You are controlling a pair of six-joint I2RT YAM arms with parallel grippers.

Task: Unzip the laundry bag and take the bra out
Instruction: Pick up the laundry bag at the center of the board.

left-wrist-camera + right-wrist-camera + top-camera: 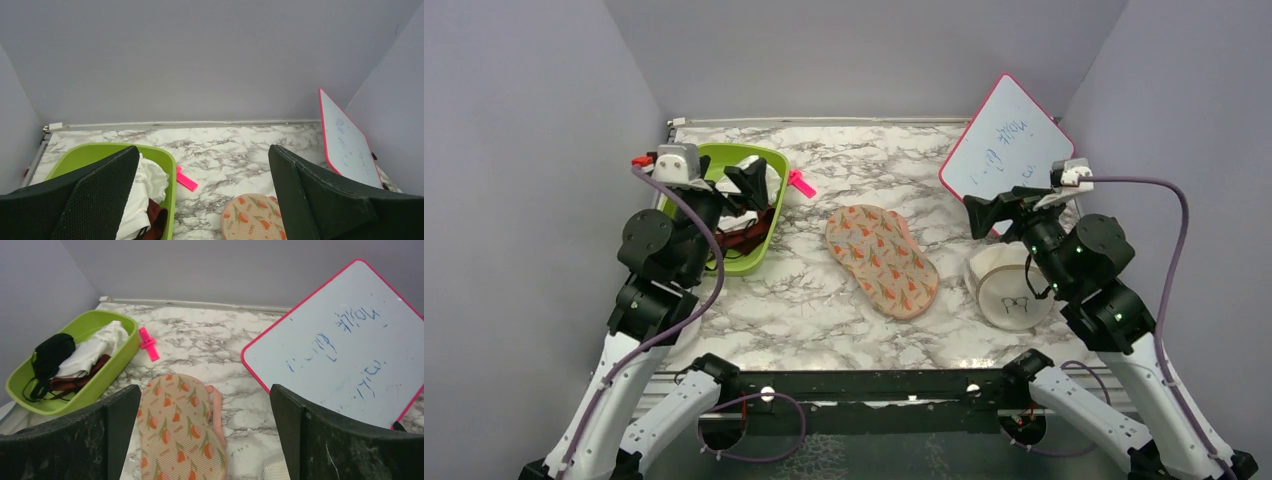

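The laundry bag (882, 260), a peach pouch with orange carrot-like marks, lies flat in the middle of the marble table. It also shows in the right wrist view (177, 430) and at the bottom of the left wrist view (252, 217). It looks closed. The bra is in the green bin. My left gripper (749, 183) is open and empty, held above the green bin (764, 160). My right gripper (986, 212) is open and empty, held in the air right of the bag, in front of the whiteboard.
The green bin holds white cloth (95, 347), a dark maroon garment (75, 382) and a black strappy garment (50, 355). A pink clip (801, 183) lies beside it. A pink-framed whiteboard (1004, 150) leans at the back right. A round white pouch (1012, 288) sits under my right arm.
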